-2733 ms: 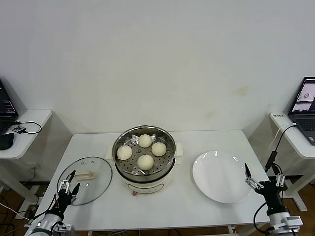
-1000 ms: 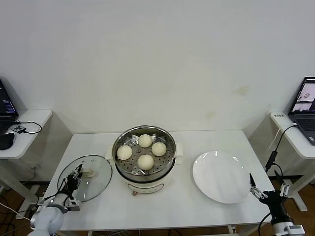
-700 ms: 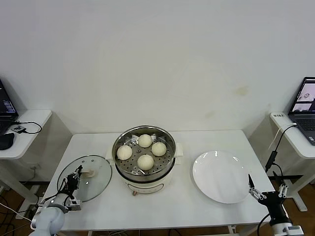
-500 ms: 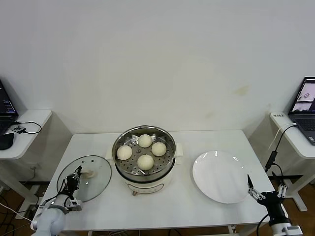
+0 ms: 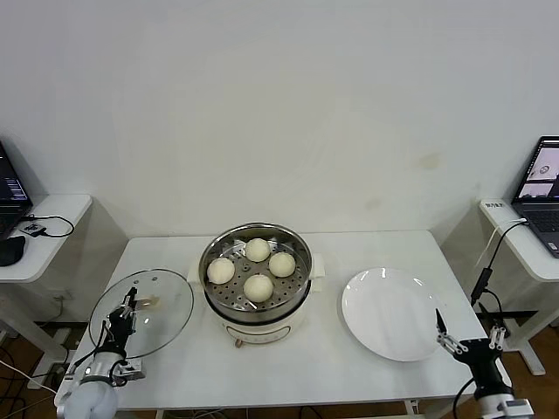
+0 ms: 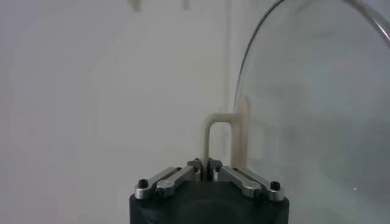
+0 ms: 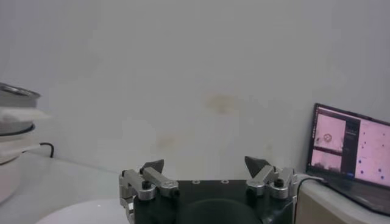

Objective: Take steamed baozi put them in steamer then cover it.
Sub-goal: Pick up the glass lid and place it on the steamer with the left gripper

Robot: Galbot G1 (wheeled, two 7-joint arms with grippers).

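Cover [image 5: 144, 311]: clear glossy glass, thin metal rim, matt cream plastic handle [image 6: 219, 139]. Steamer [image 5: 256, 275]: polished stainless steel with perforated tray, on a smooth white plastic base. Baozi [image 5: 259, 286]: smooth, matt, cream-white. Plate [image 5: 391, 312]: glossy white. Surface [image 5: 306, 371]: smooth matt white. Left pincer [image 6: 205, 165]: black body, bare-metal links.

— What fills the foreground in the right wrist view?
— The right tool [image 7: 205, 163], its two dark fingertips [image 7: 153, 165] spread wide apart with nothing between them, above a black housing.
— And beyond it?
— A pale wall, faintly stained. At one edge, the steamer [image 7: 13, 155] shows its steel rim over a white base, a thin dark cable beside it. A curved slice of white plate [image 7: 79, 213] lies just beside the tool.
— Anything else?
— An open laptop [image 7: 350, 149], screen lit.
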